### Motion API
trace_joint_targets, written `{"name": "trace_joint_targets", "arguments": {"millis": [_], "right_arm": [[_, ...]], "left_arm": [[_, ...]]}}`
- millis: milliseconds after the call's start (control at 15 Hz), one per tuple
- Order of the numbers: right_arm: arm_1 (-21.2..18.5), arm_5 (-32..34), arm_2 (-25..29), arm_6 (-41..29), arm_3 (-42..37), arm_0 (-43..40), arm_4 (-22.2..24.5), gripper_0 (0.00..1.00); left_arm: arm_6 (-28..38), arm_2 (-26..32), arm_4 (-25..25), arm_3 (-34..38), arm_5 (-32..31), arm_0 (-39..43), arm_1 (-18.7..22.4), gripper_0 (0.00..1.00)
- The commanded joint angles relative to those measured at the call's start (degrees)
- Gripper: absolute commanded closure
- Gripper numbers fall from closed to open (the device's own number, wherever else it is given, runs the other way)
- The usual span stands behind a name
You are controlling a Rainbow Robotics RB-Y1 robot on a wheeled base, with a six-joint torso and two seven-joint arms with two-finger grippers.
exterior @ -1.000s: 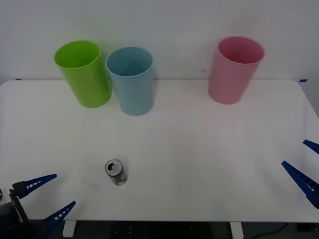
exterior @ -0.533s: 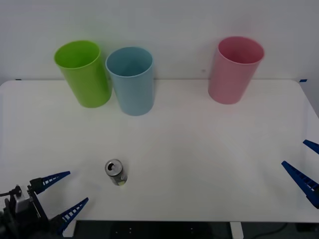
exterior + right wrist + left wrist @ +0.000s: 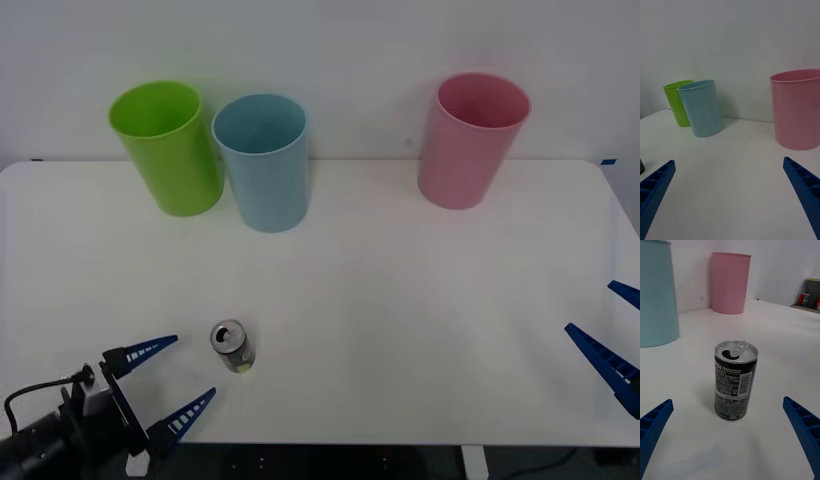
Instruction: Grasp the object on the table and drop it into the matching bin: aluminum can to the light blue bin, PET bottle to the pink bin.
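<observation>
1. The aluminum can (image 3: 232, 346) stands upright on the bench (image 3: 400, 300), tab opening up, dark side with yellow-green marks. It sits just ahead of our left gripper (image 3: 172, 383), centred between the two blue fingers in the left wrist view, still apart from both.
2. Left jaws are spread wide, nothing between the pads yet. In the left wrist view the can (image 3: 735, 384) is ahead of the fingertips rather than in between them, so no contact.
3. Right gripper (image 3: 610, 335) is parked at the far right edge of the bench, jaws also spread, well away from the can. We read it as idle.
4. The light blue bin (image 3: 263, 160) is the target: well beyond the left jaws, upright at the back of the bench, mouth open. Lime green bin (image 3: 168, 147) stands just beside it, on the outer side, nearly touching. We need to avoid dropping into that one.
5. Pink bin (image 3: 470, 138) is far across toward the right arm's side, not relevant for a can.
6. Progress, our judgement: early. Approach is lined up, nothing else done. Can not grasped, not lifted, no bin holds it as far as we can see.
7. Left to do: advance the left jaws around the can body, close, lift, carry forward to the light blue bin, release over its mouth.
</observation>
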State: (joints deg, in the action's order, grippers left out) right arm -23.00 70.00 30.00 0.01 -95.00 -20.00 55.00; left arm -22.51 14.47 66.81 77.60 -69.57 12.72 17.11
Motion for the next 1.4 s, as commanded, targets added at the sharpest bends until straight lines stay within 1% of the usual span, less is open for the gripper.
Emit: {"name": "trace_joint_targets", "arguments": {"millis": [67, 333, 533, 667, 800, 1000, 1400], "right_arm": [[0.0, 0.0, 0.0, 0.0, 0.0, 0.0, 0.0, 0.0], [0.0, 0.0, 0.0, 0.0, 0.0, 0.0, 0.0, 0.0], [0.0, 0.0, 0.0, 0.0, 0.0, 0.0, 0.0, 0.0], [0.0, 0.0, 0.0, 0.0, 0.0, 0.0, 0.0, 0.0], [0.0, 0.0, 0.0, 0.0, 0.0, 0.0, 0.0, 0.0], [0.0, 0.0, 0.0, 0.0, 0.0, 0.0, 0.0, 0.0], [0.0, 0.0, 0.0, 0.0, 0.0, 0.0, 0.0, 0.0]], "left_arm": [[-0.4, 0.1, 1.9, -0.1, 0.1, -1.0, -1.2, 0.0], [-1.0, 0.1, 4.6, -1.7, 0.4, -2.9, -2.4, 0.0], [-4.9, -0.6, 4.6, -7.5, 0.4, -6.7, -2.5, 0.0], [-5.4, -1.3, 4.5, -9.9, 0.4, -8.9, -2.5, 0.0], [-5.5, -2.2, 4.5, -10.1, 0.8, -9.5, -2.6, 0.0], [-5.5, -2.8, 4.7, -10.1, 1.9, -10.3, -3.8, 0.0], [-5.5, -2.6, 7.0, -10.1, 2.8, -11.4, -6.1, 0.0]]}}
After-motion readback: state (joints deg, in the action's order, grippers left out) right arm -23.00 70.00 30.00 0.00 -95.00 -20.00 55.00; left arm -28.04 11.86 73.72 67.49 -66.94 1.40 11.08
